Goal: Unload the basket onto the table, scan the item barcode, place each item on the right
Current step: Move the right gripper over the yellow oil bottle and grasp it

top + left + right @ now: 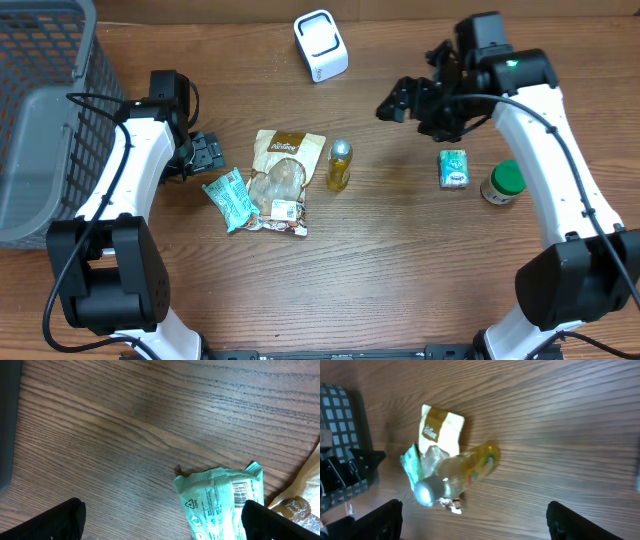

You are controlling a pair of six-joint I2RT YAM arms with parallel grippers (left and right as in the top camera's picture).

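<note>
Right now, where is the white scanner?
In the overhead view, the white scanner stands near the far edge of the table, about centre, beyond the yellow bottle and left of the right gripper, touching neither.

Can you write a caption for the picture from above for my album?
Left tool and right tool hang open near a green packet, yellow bottle and white scanner.

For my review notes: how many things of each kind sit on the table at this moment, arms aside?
Packets: 2, teal packet and tan bag
Bottles: 1, yellow bottle
Boxes: 1, green box
Jars: 1, green-lidded jar
Scanners: 1, white scanner
Baskets: 1, grey basket
Total: 7
</note>
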